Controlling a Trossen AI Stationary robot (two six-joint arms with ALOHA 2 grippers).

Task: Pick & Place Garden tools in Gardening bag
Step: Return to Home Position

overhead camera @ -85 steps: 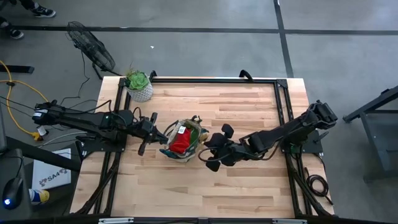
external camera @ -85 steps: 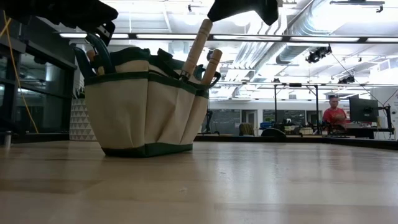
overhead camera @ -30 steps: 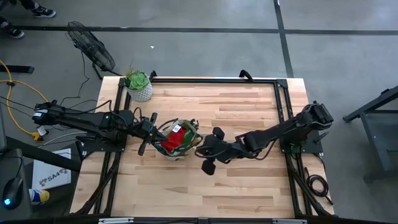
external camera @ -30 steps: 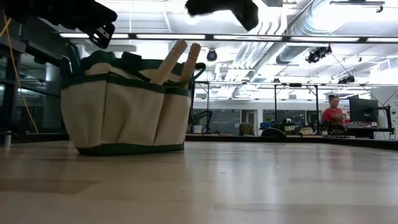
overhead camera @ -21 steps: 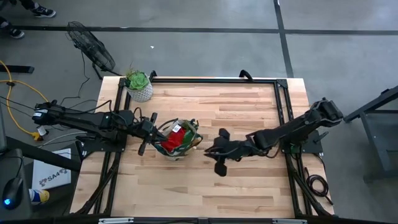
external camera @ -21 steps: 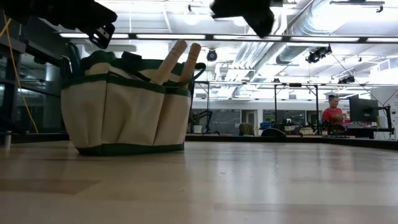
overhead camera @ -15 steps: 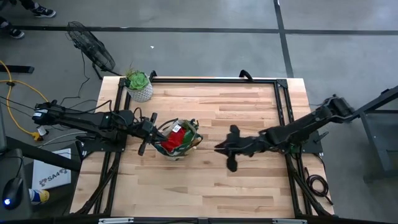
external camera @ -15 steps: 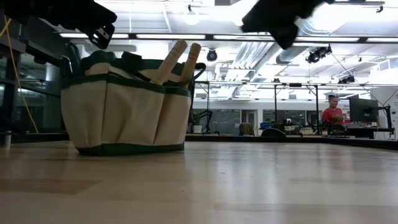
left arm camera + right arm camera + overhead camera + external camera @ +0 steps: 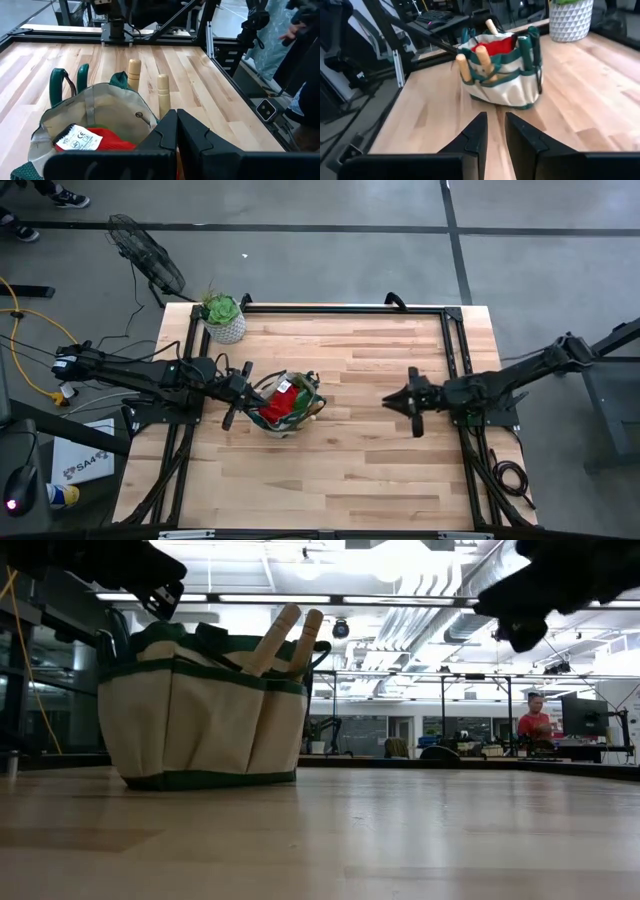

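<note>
The gardening bag is seen standing upright left of the table's middle, beige fabric trimmed in dark green. Two pale wooden trowel handles are poked up side by side, slanted, at its edge. A red cloth piece is stuffed inside, and green shears handles are raised at the rim.

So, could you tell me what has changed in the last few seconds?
The right gripper has pulled back from the gardening bag toward the right side of the table. The bag slid slightly toward the left gripper, which stays at its rim, and the trowel handles lean lower.
</note>
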